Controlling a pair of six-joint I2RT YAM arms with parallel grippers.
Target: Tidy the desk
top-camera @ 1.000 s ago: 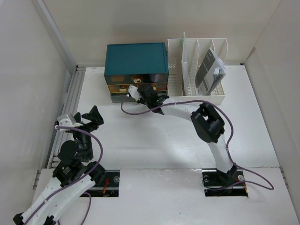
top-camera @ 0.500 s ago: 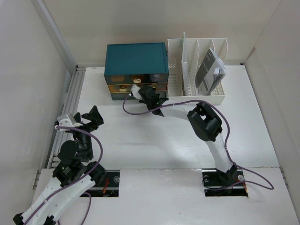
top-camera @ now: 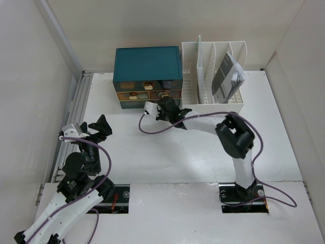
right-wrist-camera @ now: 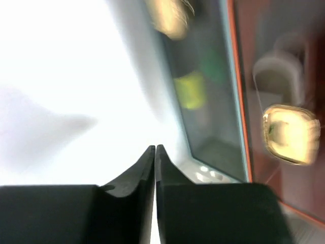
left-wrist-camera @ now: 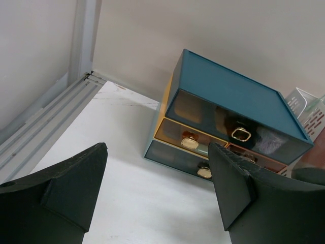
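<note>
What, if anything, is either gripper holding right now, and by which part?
Nothing is held. The right gripper is shut on nothing, in front of the teal drawer box; the left gripper is open and empty above the desk.

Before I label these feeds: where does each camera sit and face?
Top external: overhead behind the bases, looking down on desk, teal drawer box, file rack; left arm, right arm show.
Left wrist: low, facing the drawer box; open left gripper shows.
Right wrist: close at the box's front; shut right gripper shows.
All share the drawer box.
</note>
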